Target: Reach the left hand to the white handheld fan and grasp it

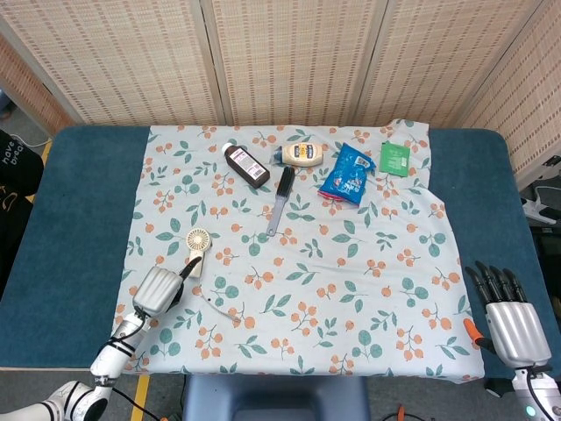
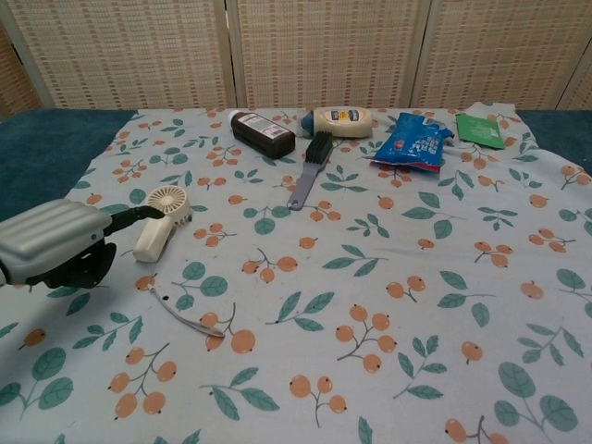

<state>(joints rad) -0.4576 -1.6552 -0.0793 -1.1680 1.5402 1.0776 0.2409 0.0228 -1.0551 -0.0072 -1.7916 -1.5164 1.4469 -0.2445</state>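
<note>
The left hand (image 2: 57,245) is hovering just beside the white handheld fan (image 2: 159,220), holding nothing, one finger extending. The right hand (image 1: 510,317) is resting empty, fingers spread.

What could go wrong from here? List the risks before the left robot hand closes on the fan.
1. The left robot hand comes in low along the white handheld fan's handle; its fingers could push the fan away instead of wrapping it.
2. The fan lies flat on a wrinkled cloth, so fingers may snag fabric.
3. A thin white strap lies nearby and could get dragged.
</note>
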